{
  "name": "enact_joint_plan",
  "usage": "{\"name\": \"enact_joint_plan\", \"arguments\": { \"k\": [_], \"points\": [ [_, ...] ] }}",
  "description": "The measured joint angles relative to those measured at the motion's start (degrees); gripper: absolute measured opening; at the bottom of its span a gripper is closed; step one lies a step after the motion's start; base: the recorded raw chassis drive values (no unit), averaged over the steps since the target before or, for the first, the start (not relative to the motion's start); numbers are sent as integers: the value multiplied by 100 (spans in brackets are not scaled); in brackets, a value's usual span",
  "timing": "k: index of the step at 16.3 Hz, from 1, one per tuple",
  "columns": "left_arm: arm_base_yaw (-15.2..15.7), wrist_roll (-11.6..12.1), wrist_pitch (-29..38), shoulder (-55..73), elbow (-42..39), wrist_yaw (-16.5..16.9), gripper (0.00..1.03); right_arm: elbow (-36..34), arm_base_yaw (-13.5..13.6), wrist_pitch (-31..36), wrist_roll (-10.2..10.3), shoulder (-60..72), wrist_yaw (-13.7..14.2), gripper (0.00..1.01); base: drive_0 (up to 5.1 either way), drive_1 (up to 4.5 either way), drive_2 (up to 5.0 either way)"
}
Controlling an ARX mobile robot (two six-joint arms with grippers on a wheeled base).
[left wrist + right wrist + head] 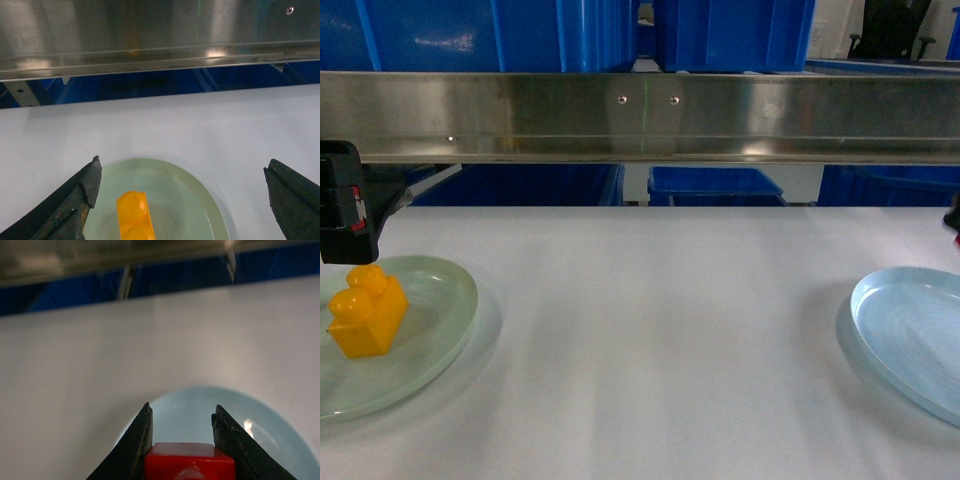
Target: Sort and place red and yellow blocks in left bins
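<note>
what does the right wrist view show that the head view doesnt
Only the right wrist view shows the red block between the right gripper fingers, over the pale blue plate. Only the head view shows the yellow block on the pale green plate, the left gripper above it, and the blue bins on the steel shelf. Both show the pale blue plate and the white table.

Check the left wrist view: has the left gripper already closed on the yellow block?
No. The left gripper is wide open, its fingers apart above the yellow block, which lies on the pale green plate.
</note>
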Motion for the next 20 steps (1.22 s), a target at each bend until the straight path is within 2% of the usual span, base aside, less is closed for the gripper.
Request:
{"name": "enact_joint_plan", "arguments": {
  "k": [4,6,9,14,17,20],
  "points": [
    [0,0,0,0,0,0,98,-452,11,-278,208,-1670,-205,29,0,0,0],
    [24,-15,-50,7,4,-9,98,-780,127,-313,295,-2212,-389,29,0,0,0],
    [243,-341,-715,839,592,-201,98,-1128,151,-153,341,-1873,-415,29,0,0,0],
    [203,-584,-1329,1589,962,-450,98,-1189,151,-79,356,-1908,-474,29,0,0,0],
    [245,-614,-1121,1921,960,-640,98,-1250,146,-122,358,-1980,-496,29,0,0,0],
    [332,-522,-730,2120,960,-841,98,-1263,144,-205,358,-2035,-557,29,0,0,0]
  ]
}}
